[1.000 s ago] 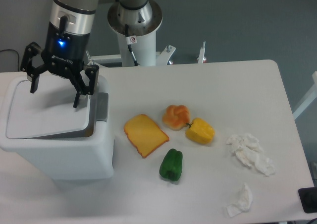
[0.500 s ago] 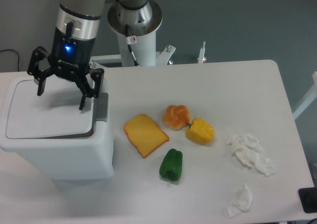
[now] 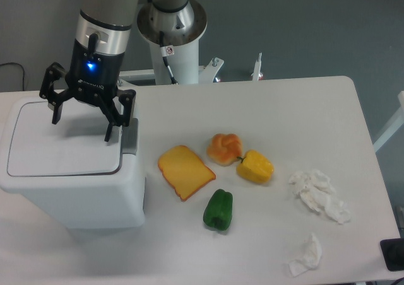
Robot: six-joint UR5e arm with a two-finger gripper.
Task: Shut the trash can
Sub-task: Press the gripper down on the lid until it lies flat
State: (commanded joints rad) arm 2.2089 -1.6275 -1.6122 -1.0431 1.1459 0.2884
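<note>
The trash can (image 3: 72, 171) stands at the left end of the table (image 3: 303, 102), with its flat lid (image 3: 63, 147) lying level in the rim and the grey latch tab (image 3: 129, 135) at its right edge. The gripper (image 3: 82, 125) hangs above the rear of the lid with its 2 fingers spread wide and nothing between them; contact with the lid cannot be confirmed from this view. Risk 1: the lid may look seated without being latched, in which case it could spring up once pressure is removed. Risk 2: a descent or sideways move could drive the right fingertip (image 3: 108, 135) onto the latch tab and snag it. Risk 3: excess downward force could shift or tip the bin. The cheese slice (image 3: 185, 171), bun (image 3: 225, 148) and 2 peppers lie well apart from the bin and pose no interference.
</note>
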